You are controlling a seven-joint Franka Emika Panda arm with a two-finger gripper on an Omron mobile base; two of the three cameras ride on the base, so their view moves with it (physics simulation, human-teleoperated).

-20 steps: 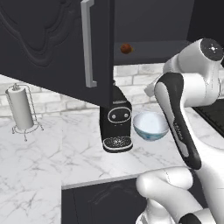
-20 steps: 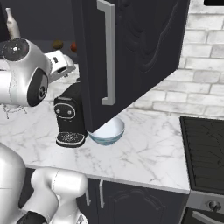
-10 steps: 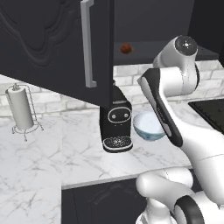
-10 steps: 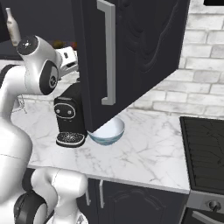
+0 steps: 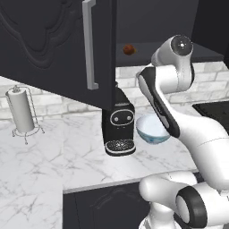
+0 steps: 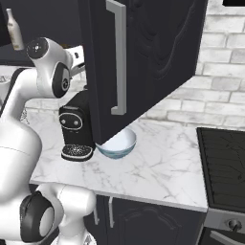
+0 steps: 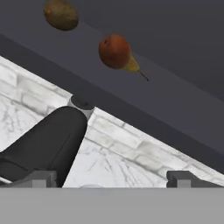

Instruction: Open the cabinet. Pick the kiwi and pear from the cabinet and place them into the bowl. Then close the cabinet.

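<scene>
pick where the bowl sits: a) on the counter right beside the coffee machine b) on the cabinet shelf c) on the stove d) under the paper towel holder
a: the bowl rests on the marble counter next to the coffee machine, below the open cabinet door.

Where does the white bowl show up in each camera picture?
Left base view: bowl, centre right, beside the coffee machine.
Right base view: lower centre, under the open cabinet door, next to the same coffee machine.
Hand view: cannot tell.
Shared landmark: the coffee machine.
</scene>
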